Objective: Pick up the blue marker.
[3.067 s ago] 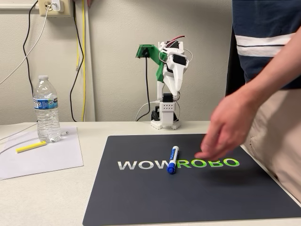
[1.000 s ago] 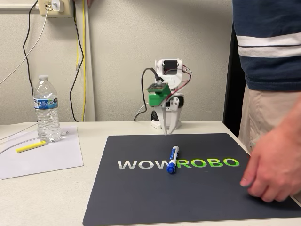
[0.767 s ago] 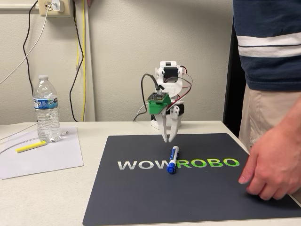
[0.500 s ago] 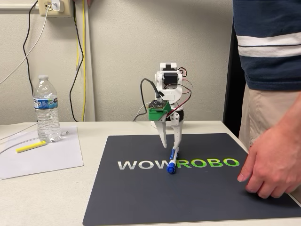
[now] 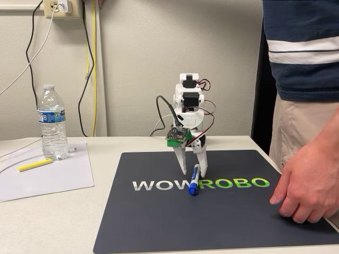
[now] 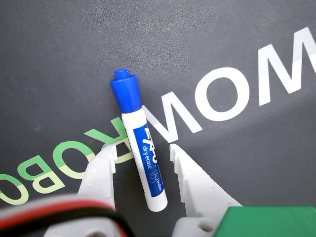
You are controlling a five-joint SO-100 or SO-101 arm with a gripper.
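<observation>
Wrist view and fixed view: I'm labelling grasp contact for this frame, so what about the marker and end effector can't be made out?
- Contact: in the wrist view the end effector straddles the blue marker with gaps showing; whether the fingertips touch the mat is unclear.
- Marker's rear end: in the fixed view, hidden behind the fingers.
- Label print: too small in the fixed view.
- End effector base: cut off by the wrist view's bottom edge.

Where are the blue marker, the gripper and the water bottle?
blue marker (image 6: pixel 148 163), wrist view, on the blue label of its barrel.
gripper (image 6: pixel 142 152), wrist view, midway between the fingertips, jaws open astride the barrel.
water bottle (image 5: pixel 52 124), fixed view, on its label.
</observation>
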